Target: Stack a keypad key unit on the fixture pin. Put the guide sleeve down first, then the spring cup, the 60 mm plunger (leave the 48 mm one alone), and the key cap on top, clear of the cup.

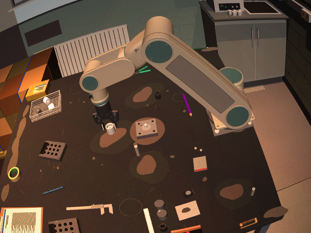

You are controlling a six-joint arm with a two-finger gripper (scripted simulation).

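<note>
The pale guide sleeve [110, 128] stands upright on a brown patch just left of the grey fixture plate [147, 128], whose short pin [145, 124] is bare. My gripper [106, 124] is right over the sleeve and stands open, holding nothing. A small dark ring-shaped part [157, 94] sits behind the fixture on another patch. A grey plunger [136, 149] stands upright in front of the fixture, and a shorter pale one [253, 191] stands near the table's right front edge.
The arm's long link [196, 80] spans the table's right rear above a purple pen [187, 104]. A wire basket [45, 105] sits at the left, a perforated block [52, 150] in front of it, and a small tan block [200, 163] to the right.
</note>
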